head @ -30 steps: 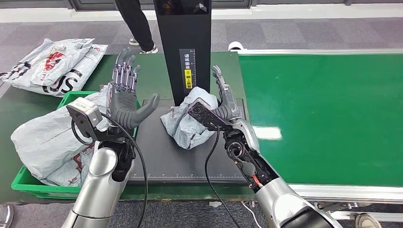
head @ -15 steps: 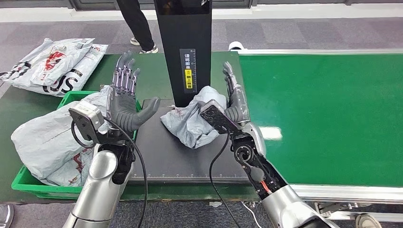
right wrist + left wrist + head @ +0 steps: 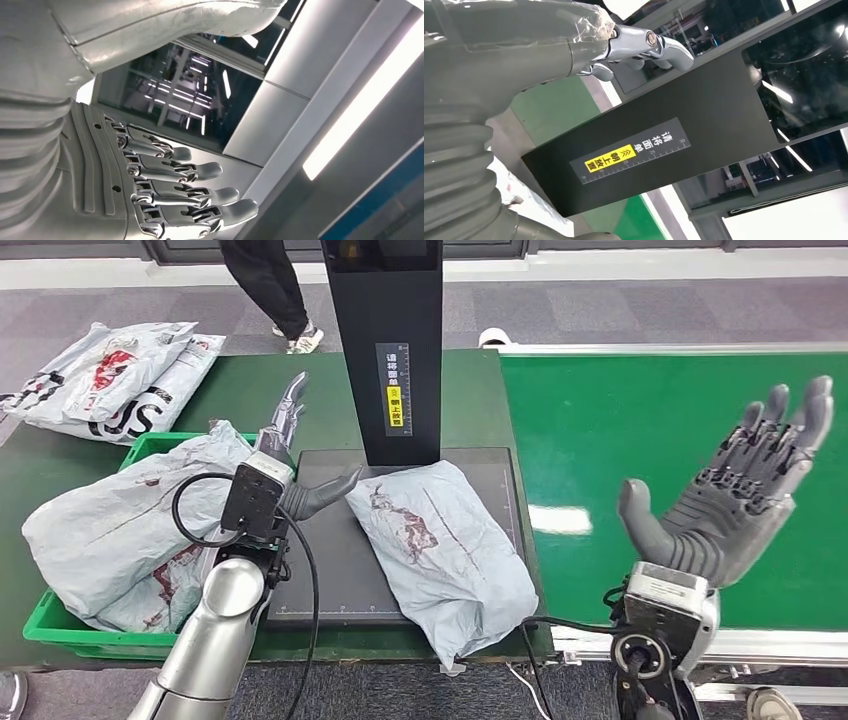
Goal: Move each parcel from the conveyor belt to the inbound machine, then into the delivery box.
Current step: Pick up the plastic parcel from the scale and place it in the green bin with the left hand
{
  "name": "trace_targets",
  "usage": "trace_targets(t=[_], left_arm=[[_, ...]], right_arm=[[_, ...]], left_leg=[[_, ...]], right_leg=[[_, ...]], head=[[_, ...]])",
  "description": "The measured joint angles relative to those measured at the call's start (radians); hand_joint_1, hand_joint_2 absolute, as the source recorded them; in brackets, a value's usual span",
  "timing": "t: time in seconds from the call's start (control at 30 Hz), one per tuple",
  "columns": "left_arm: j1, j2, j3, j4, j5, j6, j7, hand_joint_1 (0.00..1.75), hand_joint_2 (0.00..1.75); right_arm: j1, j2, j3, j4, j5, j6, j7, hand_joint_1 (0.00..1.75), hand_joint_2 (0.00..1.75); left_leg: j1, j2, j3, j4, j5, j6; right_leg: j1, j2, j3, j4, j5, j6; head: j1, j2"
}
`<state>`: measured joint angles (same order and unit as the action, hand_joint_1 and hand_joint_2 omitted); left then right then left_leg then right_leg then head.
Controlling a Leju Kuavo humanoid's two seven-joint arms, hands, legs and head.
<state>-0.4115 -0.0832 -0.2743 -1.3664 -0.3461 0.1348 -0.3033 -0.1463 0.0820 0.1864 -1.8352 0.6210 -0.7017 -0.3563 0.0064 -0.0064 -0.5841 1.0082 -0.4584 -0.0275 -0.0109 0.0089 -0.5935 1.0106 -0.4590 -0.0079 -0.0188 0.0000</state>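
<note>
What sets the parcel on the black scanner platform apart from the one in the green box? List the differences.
The parcel on the platform lies spread flat, one corner hanging over the front edge; the parcel in the green box sits bulging above the rim. The boxed one looks larger. Both are crumpled grey bags with reddish print, and neither hand holds either.

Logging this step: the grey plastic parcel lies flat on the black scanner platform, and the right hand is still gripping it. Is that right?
Not quite. The grey plastic parcel does lie flat on the black scanner platform, but the right hand is not gripping it. The head view shows that hand open, fingers spread, raised over the green conveyor belt, well clear of the parcel.
</note>
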Motion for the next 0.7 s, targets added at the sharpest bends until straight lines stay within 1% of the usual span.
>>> trace_targets(t=[0.17,0.37,0.4,0.47,0.53,0.57,0.63,0.7], left_arm=[[-0.003,-0.001,0.000,0.010,0.000,-0.004,0.000,0.00,1.75],[-0.006,-0.002,0.000,0.016,-0.007,-0.011,0.003,0.00,1.75],[-0.008,-0.001,-0.002,0.018,-0.022,-0.020,0.012,0.00,1.75],[-0.023,0.003,-0.019,0.037,-0.104,-0.067,0.056,0.00,1.75],[-0.054,0.008,-0.051,0.093,-0.220,-0.130,0.093,0.00,1.75],[-0.071,0.007,-0.070,0.135,-0.269,-0.154,0.095,0.00,1.75],[-0.109,-0.001,-0.107,0.229,-0.342,-0.179,0.084,0.00,1.75],[-0.149,-0.019,-0.139,0.324,-0.382,-0.189,0.067,0.00,1.75]], right_arm=[[0.013,0.000,-0.020,-0.042,0.007,0.000,0.005,0.00,1.75],[0.014,0.000,-0.055,-0.048,-0.002,0.001,0.025,0.00,1.75],[0.014,0.000,-0.063,-0.048,-0.005,0.001,0.028,0.00,1.75],[0.014,0.000,-0.079,-0.045,-0.015,0.001,0.030,0.00,1.75],[0.009,0.000,-0.092,-0.036,-0.026,0.001,0.030,0.00,1.75],[0.005,0.000,-0.095,-0.029,-0.030,0.001,0.030,0.00,1.75],[-0.005,0.000,-0.096,-0.014,-0.038,0.002,0.031,0.00,1.75],[-0.015,0.000,-0.096,0.001,-0.043,0.007,0.036,0.00,1.75]], left_leg=[[0.000,0.000,0.000,0.000,0.001,0.000],[0.000,0.000,0.000,0.000,0.001,0.000],[0.000,0.000,0.000,0.000,0.001,0.000],[0.000,-0.001,0.000,0.000,0.001,0.000],[0.000,-0.002,0.000,0.000,0.001,0.000],[0.000,-0.001,0.000,0.000,0.001,0.000],[0.000,0.000,0.001,0.000,0.001,0.000],[0.000,0.000,0.001,0.000,0.002,0.001]], right_leg=[[0.000,0.000,0.000,0.000,0.000,0.000],[0.000,0.000,0.000,0.000,0.000,0.000],[0.000,0.000,0.000,0.000,0.000,0.000],[0.000,-0.001,0.001,0.000,0.000,0.000],[0.000,-0.002,0.001,0.000,0.000,0.000],[0.000,-0.002,0.002,0.000,0.001,0.000],[0.000,-0.001,0.001,0.000,0.002,0.000],[0.000,0.000,0.001,0.000,0.002,0.000]], head=[[0.000,0.000],[0.000,0.000],[0.000,0.000],[0.000,0.000],[0.000,0.000],[0.000,0.000],[0.000,0.000],[0.000,0.000]])
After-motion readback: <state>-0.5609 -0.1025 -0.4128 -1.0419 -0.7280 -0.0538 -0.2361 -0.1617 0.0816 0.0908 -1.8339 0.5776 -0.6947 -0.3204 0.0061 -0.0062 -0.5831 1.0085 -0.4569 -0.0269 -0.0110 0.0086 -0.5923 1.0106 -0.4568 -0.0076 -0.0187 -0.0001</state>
